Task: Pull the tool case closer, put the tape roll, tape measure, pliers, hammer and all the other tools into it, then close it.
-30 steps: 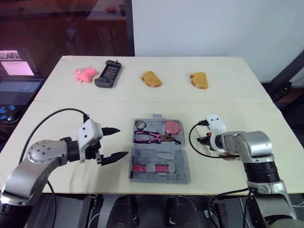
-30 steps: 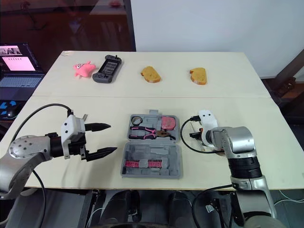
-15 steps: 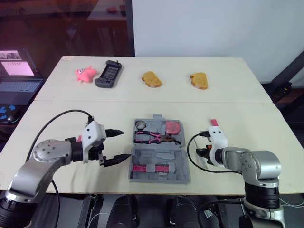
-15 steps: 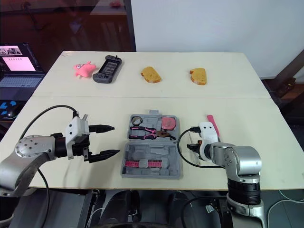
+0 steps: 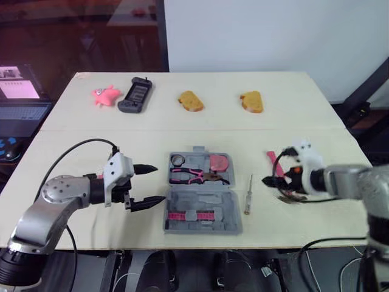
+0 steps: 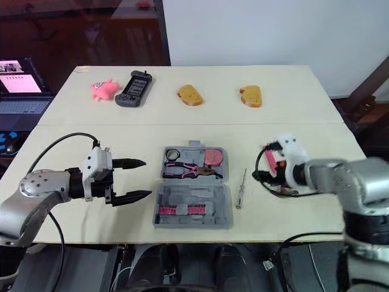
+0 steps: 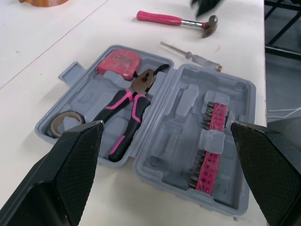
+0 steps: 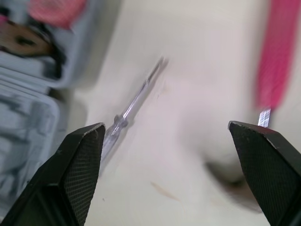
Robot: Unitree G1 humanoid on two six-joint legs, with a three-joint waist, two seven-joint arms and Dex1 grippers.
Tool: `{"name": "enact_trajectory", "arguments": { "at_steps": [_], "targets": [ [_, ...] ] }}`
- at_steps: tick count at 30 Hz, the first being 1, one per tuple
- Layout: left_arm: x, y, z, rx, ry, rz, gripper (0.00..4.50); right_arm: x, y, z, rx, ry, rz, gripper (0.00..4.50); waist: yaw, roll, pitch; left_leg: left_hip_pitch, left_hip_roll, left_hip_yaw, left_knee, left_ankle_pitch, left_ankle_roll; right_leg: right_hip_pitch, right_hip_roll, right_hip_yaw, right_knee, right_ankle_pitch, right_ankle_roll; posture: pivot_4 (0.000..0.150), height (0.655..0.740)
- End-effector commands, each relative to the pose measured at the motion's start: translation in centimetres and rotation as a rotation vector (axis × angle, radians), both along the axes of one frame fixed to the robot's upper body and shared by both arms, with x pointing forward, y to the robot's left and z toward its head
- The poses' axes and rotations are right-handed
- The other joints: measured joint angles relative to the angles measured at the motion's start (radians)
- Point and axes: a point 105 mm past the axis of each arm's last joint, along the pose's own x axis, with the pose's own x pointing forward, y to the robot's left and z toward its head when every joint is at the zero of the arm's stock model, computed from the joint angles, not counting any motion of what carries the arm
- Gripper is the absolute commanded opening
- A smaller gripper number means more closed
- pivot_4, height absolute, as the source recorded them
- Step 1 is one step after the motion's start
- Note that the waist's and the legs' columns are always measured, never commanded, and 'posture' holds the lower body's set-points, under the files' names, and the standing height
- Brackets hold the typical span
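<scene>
Left pincer [image 5: 157, 183]: fingers spread wide, holding nothing and touching nothing. It hovers low over the bench just left of the tool case [image 5: 206, 198] and points at it.

Right pincer [image 8: 164, 126]: also spread wide with nothing between the fingers, above bare bench toward the right edge. The screwdriver [image 5: 248, 195] lies flat between it and the case, apart from both. The hammer [image 7: 176, 20] lies just beside this pincer, pink handle toward the far side; I cannot tell whether they touch.

The tool case is grey and lies open flat at the middle of the near edge. Its far half holds the tape roll [image 5: 178, 160] at the left, the pliers [image 5: 194, 176] across the middle and the pink tape measure [image 5: 220, 163] at the right. Its near half holds a pink bit strip [image 5: 185, 215], with the other slots bare.

The bench [image 5: 316, 131] is pale wood with a seam running across it. Along the far edge, left to right, sit a pink toy [image 5: 104, 94], a black handheld device [image 5: 134, 95] and two bread pieces [image 5: 190, 101] [image 5: 251, 101], all well apart from the case.

Off the left edge sits an open laptop [image 5: 17, 97]. A white wall [image 5: 273, 30] stands behind the bench and a dark glass partition [image 5: 79, 30] to its left.
</scene>
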Motion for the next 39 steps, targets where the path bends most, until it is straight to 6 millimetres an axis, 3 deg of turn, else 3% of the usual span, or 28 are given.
{"name": "enact_trajectory", "arguments": {
  "at_steps": [1, 4, 6, 9, 13, 20, 32, 35, 37, 39],
  "targets": [
    [-0.4, 0.1, 1.0, -0.009, -0.042, -0.029, 4.5, 0.9, 0.9, 2.9, -0.101, -0.122, 0.197, 4.45, 0.002, 0.0, 0.0, 0.0, 0.0, 0.0, -0.001, 0.0, 0.0, 0.0, 0.0, 0.0, 0.0, 0.0, 0.0, 0.15, 0.7188],
    [-1.0, 0.6, 1.2, -0.007, -0.041, -0.037, 4.5, 1.4, 1.3, 3.8, -0.419, -0.321, 0.538, 4.45, 0.006, 0.0, 0.001, -0.001, -0.001, 0.001, 0.0, 0.0, 0.0, 0.0, -0.001, 0.0, -0.002, 0.0, 0.001, 0.15, 0.7188],
    [-1.2, 1.0, 1.3, -0.006, -0.041, -0.034, 4.5, 0.9, 2.8, 3.3, -0.502, -0.439, 0.808, 4.45, 0.005, -0.001, 0.002, -0.001, -0.001, 0.001, 0.0, -0.001, 0.001, 0.0, -0.001, 0.0, -0.004, -0.001, 0.002, 0.15, 0.7188],
    [-1.5, 1.9, 0.9, 0.027, -0.039, -0.014, 4.5, -1.2, 3.6, -0.1, -0.611, -0.306, 1.238, 4.45, 0.001, 0.0, 0.002, 0.0, -0.001, 0.002, 0.0, 0.0, 0.0, 0.001, -0.001, 0.0, -0.004, -0.001, 0.003, 0.15, 0.7188],
    [-1.9, 2.0, 0.6, 0.028, -0.029, -0.012, 4.5, -1.2, 3.6, -1.5, -0.642, -0.175, 1.471, 4.45, -0.002, 0.001, 0.004, 0.0, 0.0, 0.002, 0.0, 0.004, -0.007, 0.001, -0.001, 0.0, -0.004, -0.001, 0.002, 0.15, 0.7188],
    [-2.2, 1.6, 0.5, 0.019, -0.037, 0.019, 4.5, 1.0, 4.4, -4.0, -0.823, -0.219, 1.728, 4.45, 0.007, 0.001, 0.005, 0.0, 0.0, 0.002, 0.001, 0.004, -0.008, 0.002, -0.001, 0.0, -0.002, -0.001, 0.002, 0.15, 0.7188],
    [-2.8, 2.1, 0.4, 0.036, -0.038, 0.068, 4.5, 2.5, 5.2, -7.1, -0.887, -0.234, 1.801, 4.45, 0.003, 0.001, 0.006, 0.001, 0.0, 0.002, 0.003, 0.005, -0.009, 0.002, -0.001, 0.0, 0.002, -0.001, 0.002, 0.15, 0.7188],
    [-2.8, 2.2, 0.5, 0.038, -0.039, 0.072, 4.5, 2.5, 5.2, -7.4, -0.887, -0.227, 1.809, 3.57, 0.005, 0.001, 0.006, 0.001, 0.0, 0.002, 0.003, 0.005, -0.009, 0.002, -0.001, 0.0, 0.002, -0.001, 0.002, 0.15, 0.7188],
    [-2.8, 2.3, 0.5, 0.039, -0.041, 0.073, 4.5, 2.6, 5.1, -7.7, -0.894, -0.213, 1.811, 2.67, 0.004, 0.001, 0.006, 0.001, 0.0, 0.002, 0.003, 0.005, -0.009, 0.002, -0.001, 0.0, 0.002, -0.001, 0.002, 0.15, 0.7188],
    [-2.7, 2.4, 0.6, 0.04, -0.045, 0.076, 4.5, 2.5, 5.0, -8.0, -0.897, -0.202, 1.82, 2.67, 0.003, 0.001, 0.006, 0.002, 0.0, 0.002, 0.003, 0.005, -0.009, 0.002, -0.001, 0.0, 0.002, -0.001, 0.002, 0.15, 0.7188]
  ]
}}
